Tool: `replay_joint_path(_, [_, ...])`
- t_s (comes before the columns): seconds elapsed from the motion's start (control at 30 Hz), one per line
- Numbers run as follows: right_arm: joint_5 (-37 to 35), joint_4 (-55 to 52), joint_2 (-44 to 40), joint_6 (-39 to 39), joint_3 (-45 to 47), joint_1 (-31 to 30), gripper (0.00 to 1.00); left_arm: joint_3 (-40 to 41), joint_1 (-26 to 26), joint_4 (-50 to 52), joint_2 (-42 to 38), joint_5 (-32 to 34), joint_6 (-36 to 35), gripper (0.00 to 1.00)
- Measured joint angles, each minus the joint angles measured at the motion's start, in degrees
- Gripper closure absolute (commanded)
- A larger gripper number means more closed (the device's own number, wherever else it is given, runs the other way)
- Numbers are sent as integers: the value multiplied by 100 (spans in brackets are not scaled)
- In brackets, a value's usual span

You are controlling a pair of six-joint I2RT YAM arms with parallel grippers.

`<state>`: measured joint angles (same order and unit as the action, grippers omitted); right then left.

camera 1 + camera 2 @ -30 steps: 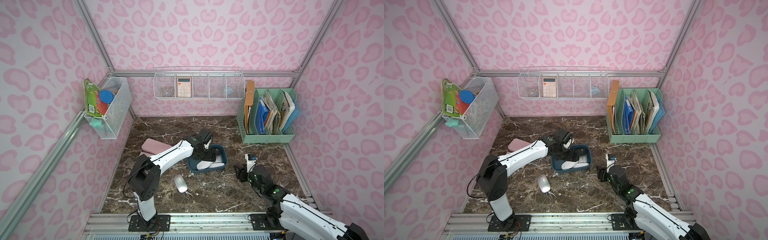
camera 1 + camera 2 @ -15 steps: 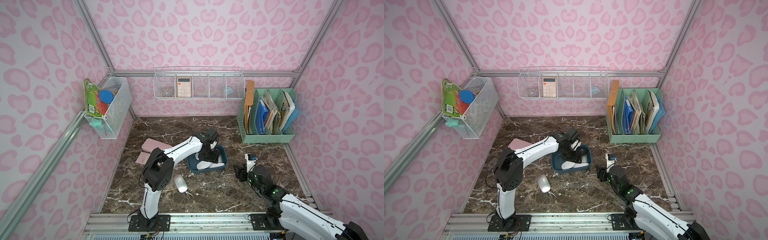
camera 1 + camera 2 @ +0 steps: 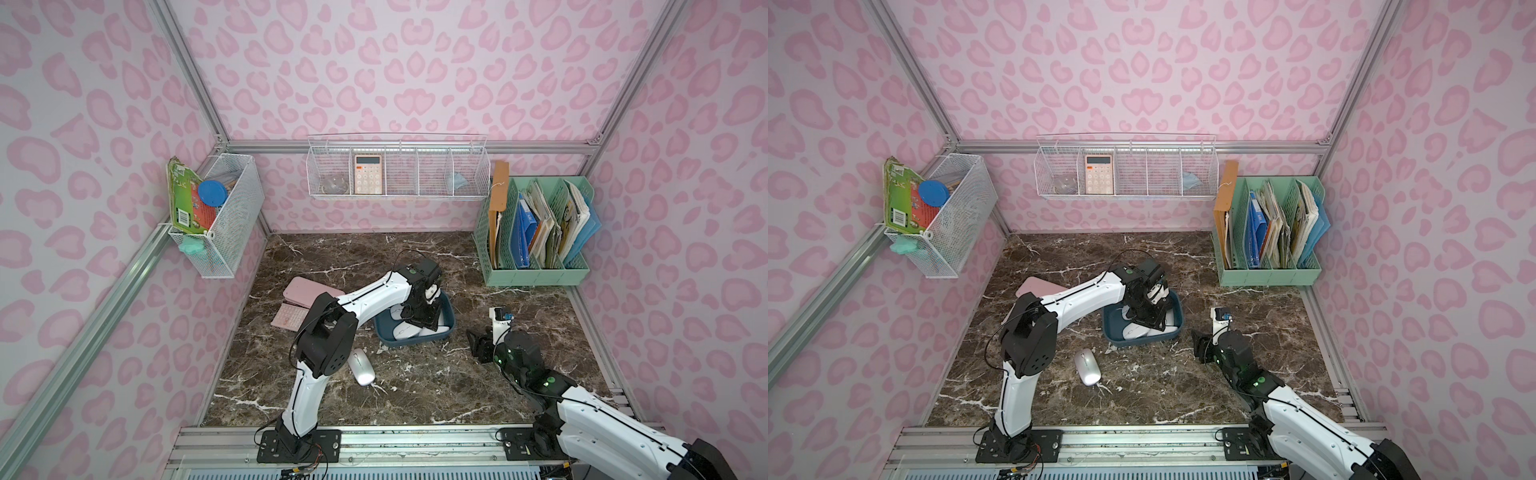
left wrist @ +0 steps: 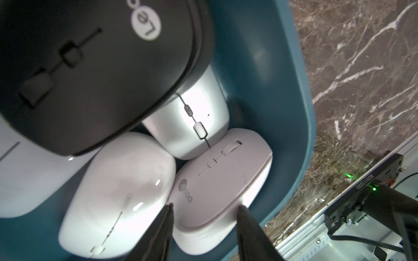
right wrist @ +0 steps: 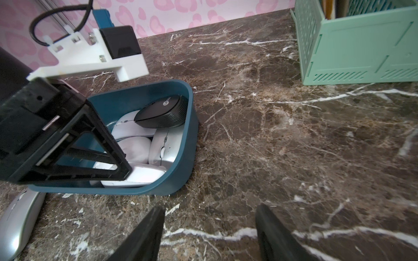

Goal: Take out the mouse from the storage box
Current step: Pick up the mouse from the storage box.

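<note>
left pincer (image 4: 204,206) straddles the pale oval plastic mouse (image 4: 226,176) just inside the rim of the shallow dark-blue tub (image 4: 300,101); grip unclear tbh

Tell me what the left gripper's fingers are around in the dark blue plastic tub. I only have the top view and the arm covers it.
Observer: In the left wrist view, the left gripper straddles the logo end of a flat pinkish-white plastic mouse beside the wall of the storage box. I cannot tell whether it is pinched.
Operator: What else is in there?
Observer: A black plastic mouse with a round white logo rests on a silver mouse, away from the fingers.
Operator: Right gripper?
Observer: The right gripper is open over the bare brown marble tabletop, holding nothing.
</note>
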<state>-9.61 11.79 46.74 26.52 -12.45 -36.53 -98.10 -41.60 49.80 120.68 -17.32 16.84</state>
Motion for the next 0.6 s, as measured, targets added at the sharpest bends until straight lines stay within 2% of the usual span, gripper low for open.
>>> replay_joint_path(0.13, [-2,9,37,0,0,0,32,-125,-15,11,120,-15,-57,46])
replay_joint_path(0.3, [-4,13,52,0,0,0,32,-35,-22,-35,22,162,-50,44])
replay_joint_path(0.43, [-4,15,55,2,0,0,32,136,-11,-190,-212,667,94,42])
replay_joint_path(0.6, [-2,17,61,2,0,0,32,260,35,-520,-431,1257,306,31])
